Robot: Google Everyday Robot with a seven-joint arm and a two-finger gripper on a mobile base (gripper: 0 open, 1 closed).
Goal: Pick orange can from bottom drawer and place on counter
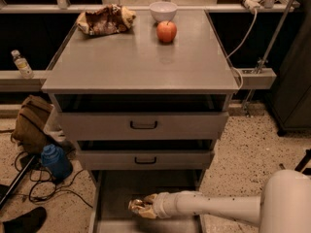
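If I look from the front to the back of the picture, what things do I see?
Gripper down in the bottom drawer at the orange can → counter → apple → snack bag → white bowl.

Three grey drawers are stacked in the cabinet: two shallow ones with one black handle each, (pixel 144 125) and (pixel 145 160), and one deep bottom drawer (pixel 116 188) below them.

One tool (pixel 141 208) is down in that bottom drawer, at one orange can (pixel 136 206).

On the bench (pixel 136 62), along its far edge, sit three things: one snack bag (pixel 105 19) by the far left corner, one white bowl (pixel 163 10), one apple (pixel 166 31).
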